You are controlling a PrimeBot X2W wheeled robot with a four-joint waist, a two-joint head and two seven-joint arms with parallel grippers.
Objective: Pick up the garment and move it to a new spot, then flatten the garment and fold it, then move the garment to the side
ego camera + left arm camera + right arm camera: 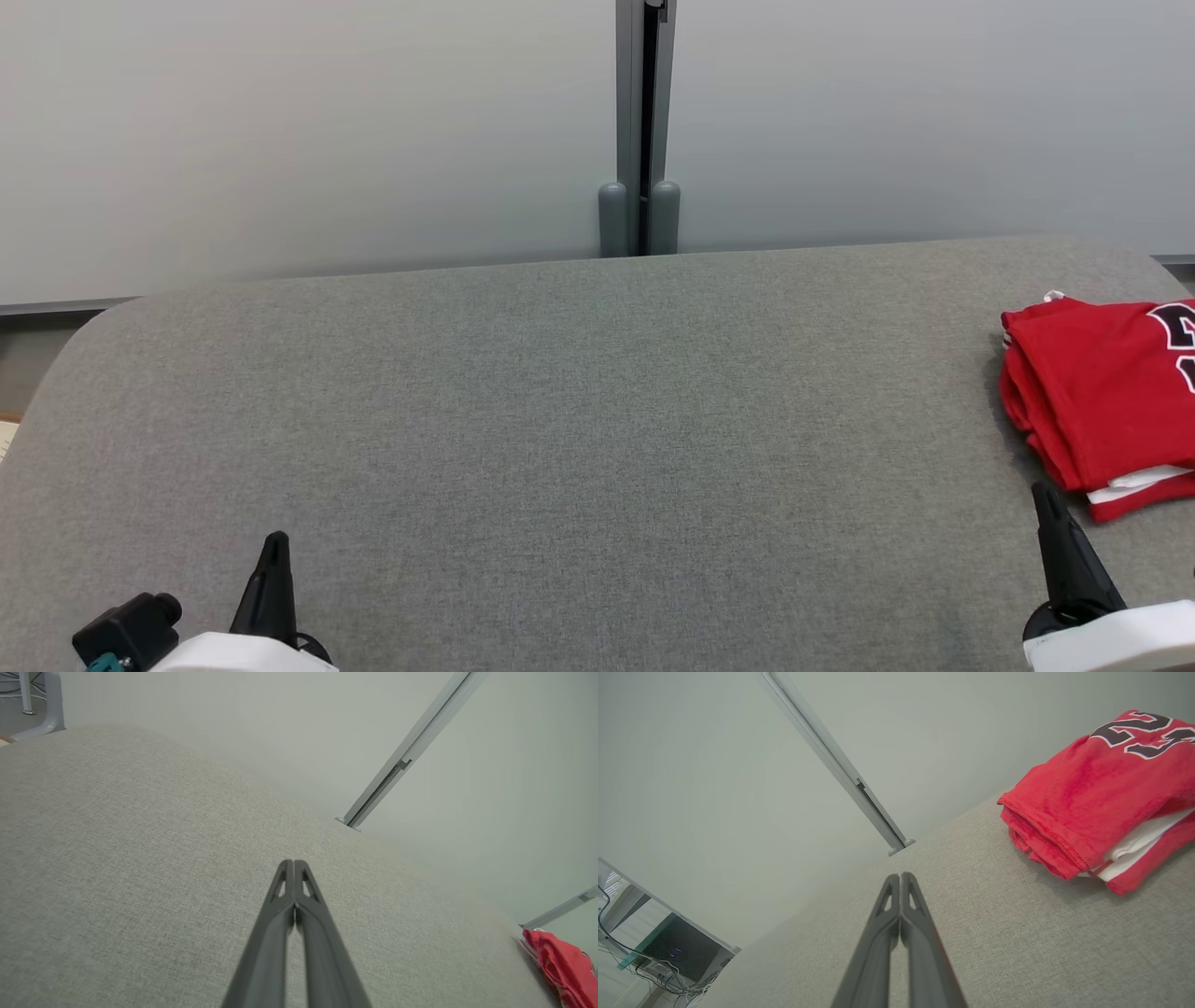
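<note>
The garment (1102, 392) is a red jersey with dark numbers and white trim, folded into a compact stack at the right edge of the grey padded table (560, 420). It also appears in the right wrist view as the garment (1092, 798) at upper right, and as the garment (563, 966) at the far lower right of the left wrist view. My right gripper (1044, 495) is shut and empty, just in front of the stack's near corner. My left gripper (275, 543) is shut and empty at the lower left, far from the garment. Fingers pressed together show for the left gripper (293, 863) and the right gripper (899, 876).
A pale partition wall with a grey vertical post (641, 131) stands behind the table. The table's rounded far corners drop off at left and right. A desk with a dark box and cables (677, 947) lies beyond the table in the right wrist view.
</note>
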